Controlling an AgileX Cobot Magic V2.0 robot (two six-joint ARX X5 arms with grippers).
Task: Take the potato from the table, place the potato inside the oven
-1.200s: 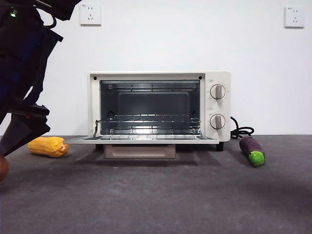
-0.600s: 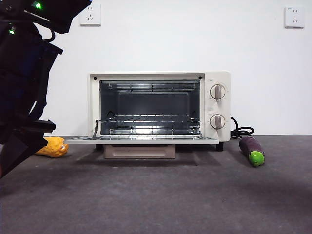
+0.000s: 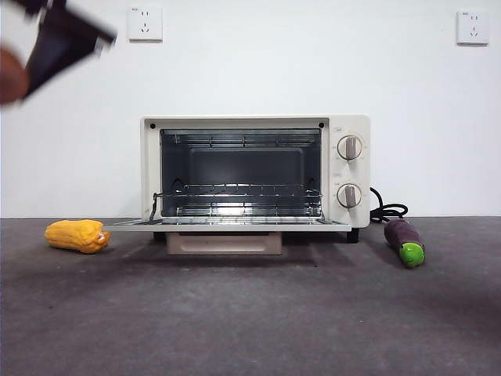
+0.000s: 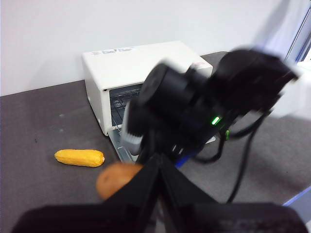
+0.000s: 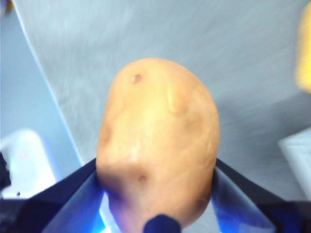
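The right gripper (image 5: 158,194) pinches the smooth orange-brown potato (image 5: 158,145) between its two black jaws, one pressed against each flank; in the right wrist view the potato fills most of the frame, and the surroundings behind it are motion-blurred and hard to identify. In the front view this gripper (image 3: 31,59) appears blurred at the upper left corner, cut off by the frame edge, with only a sliver of the potato (image 3: 12,76) visible at the edge, held high above the dark grey matte table (image 3: 250,313). Below the gripper lies the elongated yellow corn cob (image 3: 77,235); off to its side stands the cream-white boxy toaster oven (image 3: 255,174), its door folded down and its wire rack exposed. A purple eggplant with a green tip (image 3: 405,242) lies beyond the oven. The left gripper (image 4: 158,165) has its jaws pressed together, holding nothing.
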